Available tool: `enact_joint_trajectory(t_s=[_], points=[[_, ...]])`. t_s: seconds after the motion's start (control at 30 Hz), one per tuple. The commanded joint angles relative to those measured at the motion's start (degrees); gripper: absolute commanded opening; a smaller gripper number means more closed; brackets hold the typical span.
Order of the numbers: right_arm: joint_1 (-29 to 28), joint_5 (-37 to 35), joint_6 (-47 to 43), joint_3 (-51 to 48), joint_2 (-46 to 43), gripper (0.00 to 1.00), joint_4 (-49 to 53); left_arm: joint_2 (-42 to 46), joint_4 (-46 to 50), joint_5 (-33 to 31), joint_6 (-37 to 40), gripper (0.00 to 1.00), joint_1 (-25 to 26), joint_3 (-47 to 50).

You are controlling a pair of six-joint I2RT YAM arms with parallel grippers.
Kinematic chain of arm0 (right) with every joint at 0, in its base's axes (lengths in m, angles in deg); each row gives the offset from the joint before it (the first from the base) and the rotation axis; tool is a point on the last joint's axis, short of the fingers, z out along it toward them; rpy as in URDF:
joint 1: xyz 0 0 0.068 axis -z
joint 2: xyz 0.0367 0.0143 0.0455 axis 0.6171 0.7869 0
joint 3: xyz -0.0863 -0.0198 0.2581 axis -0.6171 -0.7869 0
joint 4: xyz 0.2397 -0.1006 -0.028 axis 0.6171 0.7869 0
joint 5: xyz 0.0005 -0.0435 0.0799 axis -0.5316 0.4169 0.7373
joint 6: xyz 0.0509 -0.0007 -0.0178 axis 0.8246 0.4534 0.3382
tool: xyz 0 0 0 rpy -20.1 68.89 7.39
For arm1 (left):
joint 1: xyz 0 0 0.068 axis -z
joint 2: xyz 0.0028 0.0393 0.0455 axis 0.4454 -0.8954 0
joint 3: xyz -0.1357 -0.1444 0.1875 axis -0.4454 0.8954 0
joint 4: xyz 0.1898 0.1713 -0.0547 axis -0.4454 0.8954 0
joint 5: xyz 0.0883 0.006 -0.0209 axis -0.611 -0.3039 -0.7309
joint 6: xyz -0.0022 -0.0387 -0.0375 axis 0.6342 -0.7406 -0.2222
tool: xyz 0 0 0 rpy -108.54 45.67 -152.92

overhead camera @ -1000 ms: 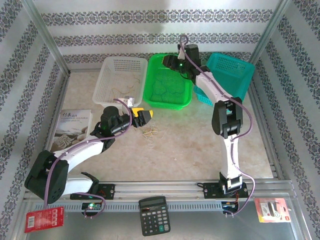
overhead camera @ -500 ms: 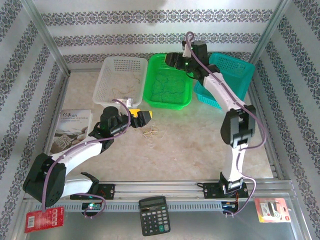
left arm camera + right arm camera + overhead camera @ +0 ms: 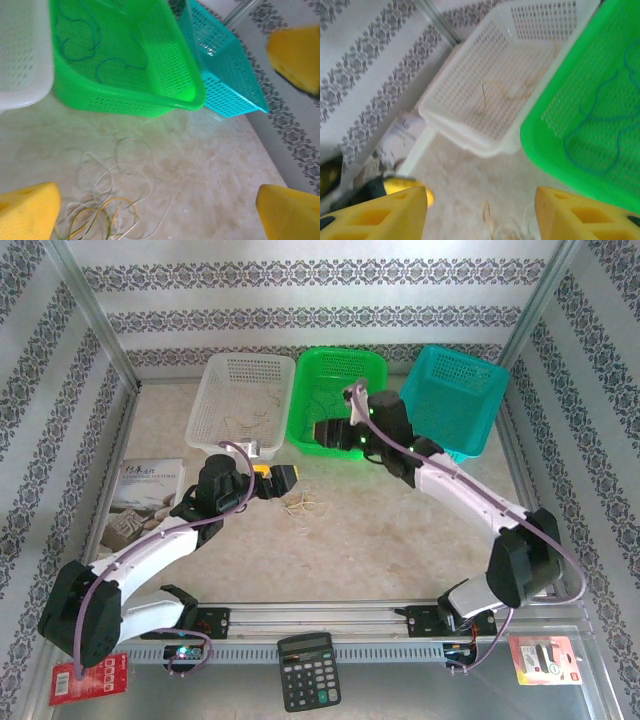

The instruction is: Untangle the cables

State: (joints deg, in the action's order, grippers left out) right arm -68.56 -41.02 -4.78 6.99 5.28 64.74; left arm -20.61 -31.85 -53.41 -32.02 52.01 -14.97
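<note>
The left gripper (image 3: pixel 285 478) is released: its yellow fingers (image 3: pixel 27 210) are spread wide with nothing between them, over the table (image 3: pixel 400 530). The tangled cables (image 3: pixel 305 506) are a loose heap of tan and whitish loops. They lie on the tabletop just beside those fingers, on the near side, apart from every basket.

The right gripper (image 3: pixel 330 432) hangs with its fingers apart and holds nothing. It is at the near rim of the green basket (image 3: pixel 335 375). Its wrist view looks down on the spot where that rim comes just beside the corner of the white basket (image 3: pixel 470 100). Blue cables (image 3: pixel 75 30) lie inside the green basket, and a tan cable (image 3: pixel 502 92) lies inside the white one.

The teal basket (image 3: pixel 460 390) sits just beside the green one, and the three baskets line the far edge. A book (image 3: pixel 140 495) lies near the left wall. Bare tabletop stretches from the heap to the right and toward the near rail (image 3: pixel 330 615).
</note>
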Motion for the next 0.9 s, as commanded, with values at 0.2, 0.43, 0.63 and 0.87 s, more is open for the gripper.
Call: enact_joint_trajectory(t_s=[0.2,0.43,0.63,0.87], points=[[-6.3,-9.1,1.9,-20.9,-8.1,0.59,-9.5,0.4,20.0,-13.4,-8.0,1.0,0.5,-5.1],[-11.9,-9.9,-1.7,-18.8,-2.7,0.58,-7.9,-0.6,21.6,-17.2,-14.4,1.0,0.4,-4.1],[-14.3,-7.5,-5.5,-9.0,7.5,0.56,-4.3,1.6,22.8,-18.5,-15.4,1.0,-2.8,-2.6],[-15.6,-6.1,-8.5,1.5,19.4,0.51,-0.2,4.2,23.2,-11.4,-14.6,1.0,-12.8,-2.2]])
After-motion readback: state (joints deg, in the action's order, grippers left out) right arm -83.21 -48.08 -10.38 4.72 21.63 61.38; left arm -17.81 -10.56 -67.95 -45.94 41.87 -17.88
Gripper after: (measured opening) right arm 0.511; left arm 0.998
